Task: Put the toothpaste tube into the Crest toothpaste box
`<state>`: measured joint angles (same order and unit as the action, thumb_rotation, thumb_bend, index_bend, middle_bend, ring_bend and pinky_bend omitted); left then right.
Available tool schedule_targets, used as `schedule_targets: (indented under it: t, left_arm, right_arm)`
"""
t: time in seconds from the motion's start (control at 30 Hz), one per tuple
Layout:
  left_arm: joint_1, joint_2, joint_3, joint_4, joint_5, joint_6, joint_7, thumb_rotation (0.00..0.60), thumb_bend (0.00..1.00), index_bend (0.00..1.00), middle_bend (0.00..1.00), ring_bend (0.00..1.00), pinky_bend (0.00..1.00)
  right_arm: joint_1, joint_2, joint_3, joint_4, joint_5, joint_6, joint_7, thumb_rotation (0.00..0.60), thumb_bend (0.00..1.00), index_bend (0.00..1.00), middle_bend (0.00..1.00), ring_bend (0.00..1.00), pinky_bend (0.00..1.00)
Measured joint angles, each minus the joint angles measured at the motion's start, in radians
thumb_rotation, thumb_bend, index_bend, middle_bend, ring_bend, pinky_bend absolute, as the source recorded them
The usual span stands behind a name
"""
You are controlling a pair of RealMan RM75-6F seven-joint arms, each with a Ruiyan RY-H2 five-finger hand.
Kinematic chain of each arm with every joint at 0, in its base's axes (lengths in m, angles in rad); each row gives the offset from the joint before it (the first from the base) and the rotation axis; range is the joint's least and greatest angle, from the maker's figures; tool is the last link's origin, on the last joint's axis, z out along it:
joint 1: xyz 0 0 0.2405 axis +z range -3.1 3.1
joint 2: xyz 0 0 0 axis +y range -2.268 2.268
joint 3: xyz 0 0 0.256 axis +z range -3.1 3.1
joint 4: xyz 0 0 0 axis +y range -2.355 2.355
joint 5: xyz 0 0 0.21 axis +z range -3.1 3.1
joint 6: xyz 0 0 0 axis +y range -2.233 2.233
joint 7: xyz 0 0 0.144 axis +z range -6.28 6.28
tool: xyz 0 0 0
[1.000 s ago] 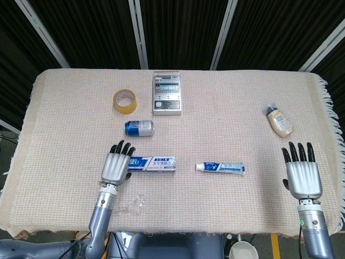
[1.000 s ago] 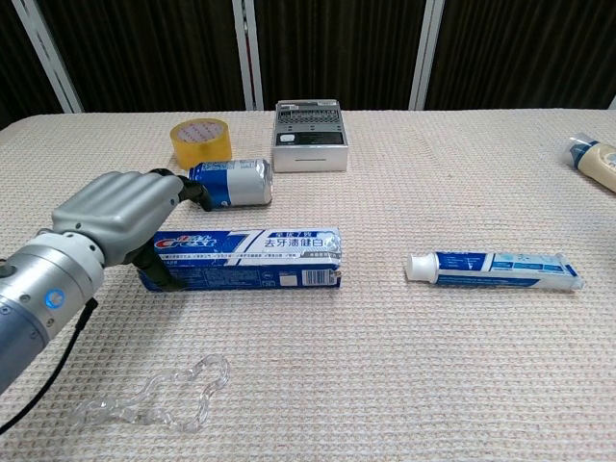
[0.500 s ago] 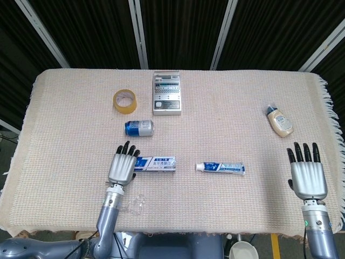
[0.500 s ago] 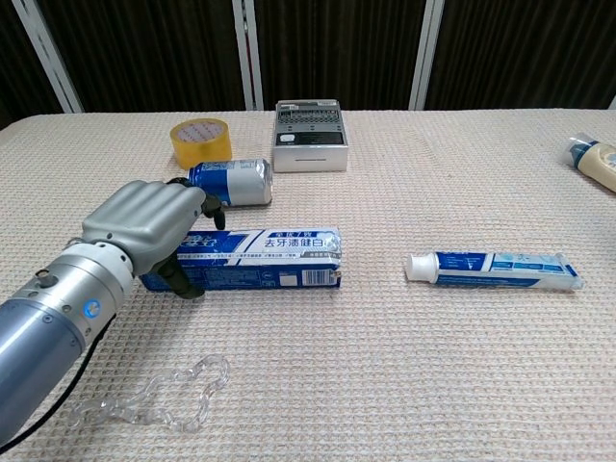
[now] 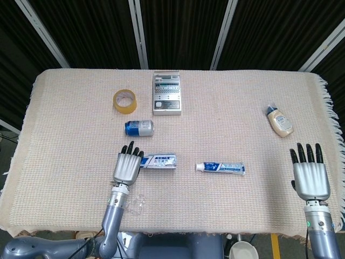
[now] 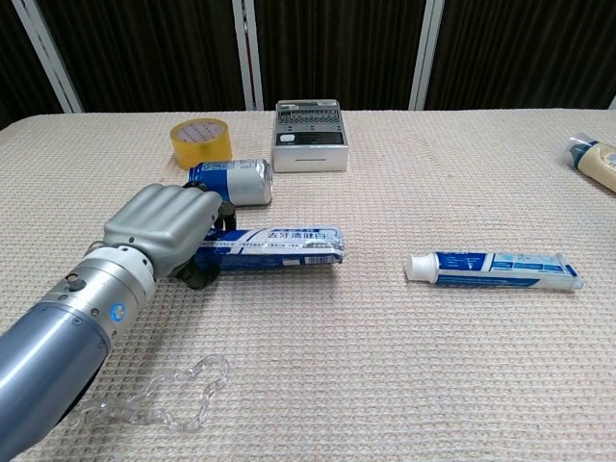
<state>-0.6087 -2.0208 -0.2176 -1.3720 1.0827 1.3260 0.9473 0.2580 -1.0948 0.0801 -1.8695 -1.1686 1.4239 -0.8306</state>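
The blue and white Crest toothpaste box (image 5: 160, 161) (image 6: 285, 245) lies lengthwise left of the table's middle, tipped onto an edge. My left hand (image 5: 127, 166) (image 6: 164, 229) wraps its left end, fingers over the top and thumb beneath, and hides that end. To the right, the toothpaste tube (image 5: 221, 168) (image 6: 496, 269) lies flat, white cap pointing at the box, a gap between them. At the front right edge my right hand (image 5: 310, 178) hovers with fingers spread, holding nothing; only the head view shows it.
Behind the box lie a blue can (image 5: 139, 127) (image 6: 231, 182) on its side, a yellow tape roll (image 5: 124, 101) (image 6: 200, 141) and a grey device (image 5: 166, 92) (image 6: 308, 122). A cream bottle (image 5: 280, 121) (image 6: 597, 162) lies far right. A clear plastic chain (image 6: 154, 399) sits at the front left.
My left hand slid right along the box, closed around its left end, and the box tipped up off its flat face. My right hand moved slightly to the right.
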Motion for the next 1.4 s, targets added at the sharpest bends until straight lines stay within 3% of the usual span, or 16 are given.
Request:
schedule_targets:
  t: [0.3, 0.57, 1.0, 1.23, 1.4]
  left_arm:
    - [-0.002, -0.01, -0.003, 0.016, -0.013, -0.009, -0.012, 0.6, 0.42, 0.34, 0.28, 0.14, 0.21]
    - [-0.001, -0.023, -0.008, 0.025, 0.031, 0.016, -0.083, 0.6, 0.45, 0.44, 0.47, 0.28, 0.29]
    - [0.015, -0.024, -0.013, 0.016, 0.137, 0.069, -0.237, 0.6, 0.45, 0.37, 0.39, 0.28, 0.29]
    - [0.024, 0.04, -0.017, -0.14, 0.13, 0.054, -0.224, 0.6, 0.43, 0.35, 0.34, 0.26, 0.29]
    - [0.028, 0.146, -0.041, -0.374, 0.06, 0.04, -0.128, 0.6, 0.42, 0.32, 0.31, 0.25, 0.29]
  right_arm:
    - [-0.001, -0.002, -0.001, 0.003, 0.018, 0.004, -0.012, 0.6, 0.18, 0.19, 0.12, 0.09, 0.0]
    - [0.001, -0.007, 0.0, 0.014, 0.022, 0.003, -0.006, 0.6, 0.18, 0.19, 0.12, 0.09, 0.0]
    - [0.001, -0.008, 0.0, 0.005, 0.025, 0.015, -0.02, 0.6, 0.18, 0.2, 0.12, 0.09, 0.0]
    - [0.002, 0.004, 0.002, -0.015, 0.028, 0.016, -0.018, 0.6, 0.18, 0.2, 0.12, 0.09, 0.0]
    - [0.006, 0.015, 0.003, -0.042, 0.023, 0.007, -0.006, 0.6, 0.18, 0.2, 0.12, 0.09, 0.0]
